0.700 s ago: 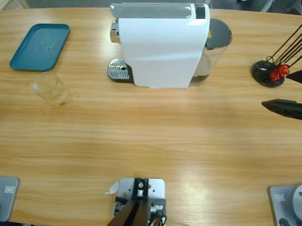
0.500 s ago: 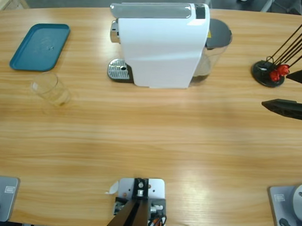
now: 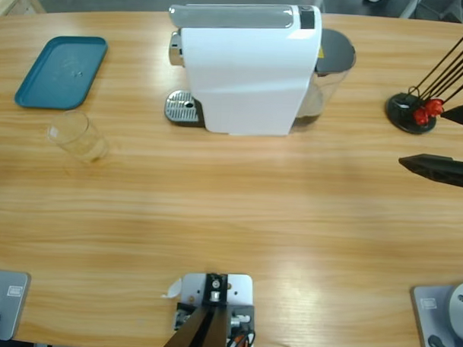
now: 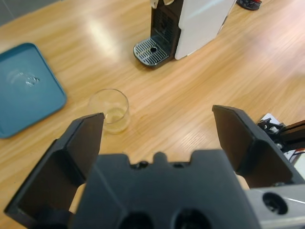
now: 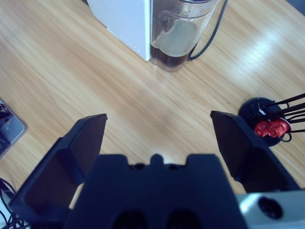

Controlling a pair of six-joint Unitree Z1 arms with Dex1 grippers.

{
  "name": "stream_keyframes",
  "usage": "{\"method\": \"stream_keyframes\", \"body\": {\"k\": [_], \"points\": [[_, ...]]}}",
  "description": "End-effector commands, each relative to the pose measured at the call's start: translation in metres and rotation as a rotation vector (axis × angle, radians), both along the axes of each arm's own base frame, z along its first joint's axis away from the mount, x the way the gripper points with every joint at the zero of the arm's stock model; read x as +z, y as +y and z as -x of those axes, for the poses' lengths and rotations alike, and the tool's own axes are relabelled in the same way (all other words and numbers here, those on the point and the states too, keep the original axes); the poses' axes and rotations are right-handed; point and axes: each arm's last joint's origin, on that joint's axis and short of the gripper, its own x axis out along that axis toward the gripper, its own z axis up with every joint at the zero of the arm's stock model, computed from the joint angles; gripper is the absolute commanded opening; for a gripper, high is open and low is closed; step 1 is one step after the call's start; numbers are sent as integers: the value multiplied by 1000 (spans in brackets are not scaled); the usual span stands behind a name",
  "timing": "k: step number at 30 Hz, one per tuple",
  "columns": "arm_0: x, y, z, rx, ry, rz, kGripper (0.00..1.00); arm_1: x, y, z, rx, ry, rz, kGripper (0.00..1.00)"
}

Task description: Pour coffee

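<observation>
The glass (image 3: 78, 136) stands upright on the wooden table (image 3: 230, 219), mouth up, its long axis vertical; it sits just below the teal tray (image 3: 61, 71) and well to the left of the white coffee machine (image 3: 246, 67); whether the pale tint at its bottom is coffee cannot be told from here. In the left wrist view the same glass (image 4: 110, 110) lies ahead of the left gripper (image 4: 159, 138), apart from it, with the tray (image 4: 24, 88) to its left and the machine's drip grille (image 4: 152, 50) beyond; the left gripper's jaws are spread wide and hold nothing. The right gripper (image 5: 159, 138) is likewise spread wide and empty — it looks down on bare wood near the machine's water tank (image 5: 183, 33) and the black stand with red pieces (image 5: 267, 121); in the high view its black jaws enter from the right edge (image 3: 449, 143), beside that stand (image 3: 412, 111).
</observation>
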Motion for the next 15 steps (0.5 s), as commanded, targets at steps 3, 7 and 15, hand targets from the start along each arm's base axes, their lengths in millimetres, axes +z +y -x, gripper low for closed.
{"method": "stream_keyframes", "body": {"k": [3, 7, 15], "points": [[54, -16, -67, 116, 156, 178, 982, -3, -1, 3, -1, -1, -3, 1000], [70, -31, -109, 153, 278, 273, 987, -3, -2, 4, -4, -4, -5, 1000], [64, -75, -182, 128, 514, 354, 987, -3, -2, 5, -2, -6, -7, 1000]]}}
